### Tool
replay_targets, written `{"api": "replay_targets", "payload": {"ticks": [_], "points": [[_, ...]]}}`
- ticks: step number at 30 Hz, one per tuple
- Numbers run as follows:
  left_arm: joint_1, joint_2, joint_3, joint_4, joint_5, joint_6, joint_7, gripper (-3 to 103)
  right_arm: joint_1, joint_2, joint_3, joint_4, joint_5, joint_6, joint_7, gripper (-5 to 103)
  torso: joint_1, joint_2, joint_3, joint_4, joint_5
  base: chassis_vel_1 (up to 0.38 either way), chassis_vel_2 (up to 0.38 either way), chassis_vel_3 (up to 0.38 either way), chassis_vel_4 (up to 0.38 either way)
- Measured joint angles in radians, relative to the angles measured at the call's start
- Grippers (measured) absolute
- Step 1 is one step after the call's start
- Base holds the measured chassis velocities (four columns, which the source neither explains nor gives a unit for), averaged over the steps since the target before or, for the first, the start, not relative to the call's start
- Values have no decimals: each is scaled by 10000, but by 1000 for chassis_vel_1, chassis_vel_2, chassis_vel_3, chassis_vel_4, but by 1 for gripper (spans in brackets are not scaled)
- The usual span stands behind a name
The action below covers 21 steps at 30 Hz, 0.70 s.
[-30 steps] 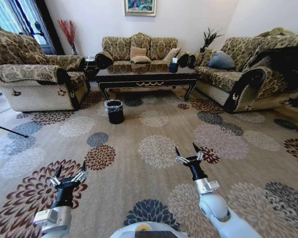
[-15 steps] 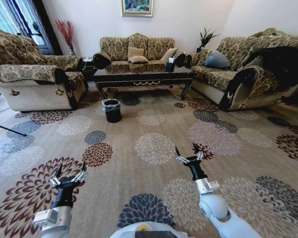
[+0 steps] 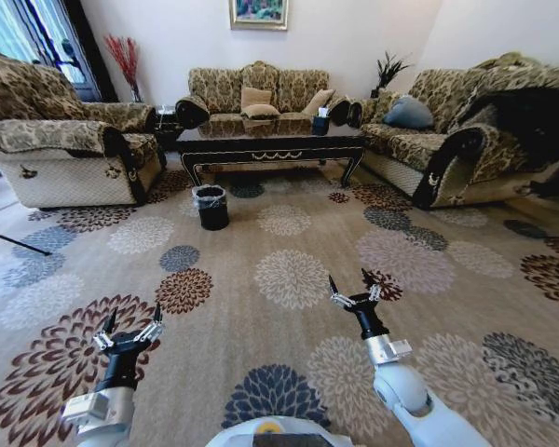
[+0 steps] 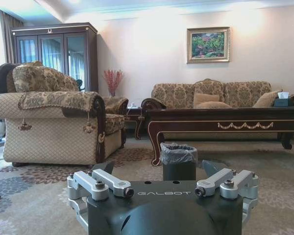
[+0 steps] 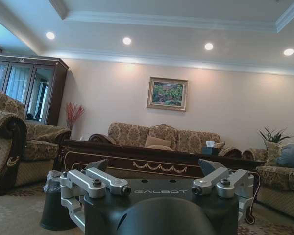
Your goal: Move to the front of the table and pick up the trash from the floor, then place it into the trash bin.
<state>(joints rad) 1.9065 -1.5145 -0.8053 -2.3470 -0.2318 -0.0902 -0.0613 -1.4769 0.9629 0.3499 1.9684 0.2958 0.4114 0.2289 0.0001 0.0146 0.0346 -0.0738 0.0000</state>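
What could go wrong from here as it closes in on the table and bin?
1. The trash bin stands on the carpet just before the table; driving in could knock it over.
2. The busy floral carpet may hide small scraps; none is discernible yet.
3. Left gripper and right gripper, both open, lead the robot and could strike furniture first.

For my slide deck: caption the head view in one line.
Both grippers, left gripper and right gripper, open above the floral carpet, facing the table and trash bin.

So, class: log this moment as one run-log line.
left gripper open, empty | right gripper open, empty | trash bin beside table | far ahead
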Motion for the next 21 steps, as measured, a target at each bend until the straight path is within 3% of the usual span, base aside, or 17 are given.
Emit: {"api": "replay_targets", "payload": {"ticks": [21], "points": [[0,0,0,0,0,-1,-3,100,0,0,0,0,0,0,0,100,116,960,846,0,0,0,0,0,0]]}}
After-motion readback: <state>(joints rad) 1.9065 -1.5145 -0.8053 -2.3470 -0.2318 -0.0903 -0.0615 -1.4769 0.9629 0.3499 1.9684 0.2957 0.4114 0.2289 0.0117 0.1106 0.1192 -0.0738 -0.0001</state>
